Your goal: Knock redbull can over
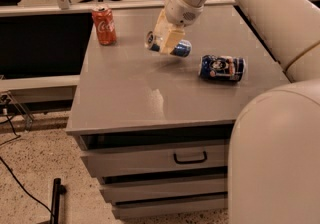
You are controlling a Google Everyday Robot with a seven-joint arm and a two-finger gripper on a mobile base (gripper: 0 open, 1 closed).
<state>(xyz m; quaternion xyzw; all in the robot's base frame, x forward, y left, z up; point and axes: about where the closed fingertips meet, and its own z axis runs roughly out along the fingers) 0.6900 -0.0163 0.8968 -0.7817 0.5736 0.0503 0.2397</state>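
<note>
The redbull can (183,48) is slim, blue and silver. It is tipped on its side, its silver top pointing left, over the middle back of the grey table (130,93). My gripper (167,39) reaches down from the upper right and is opening around the can's middle. Its cream fingers (170,37) hide the can's centre. The can is above the tabletop.
A red Coca-Cola can (104,25) stands upright at the table's back left corner. A wider dark-blue can (222,68) with a white and red label lies on its side to the right. My arm's large white body (275,158) fills the lower right. Drawers (190,158) are below the tabletop.
</note>
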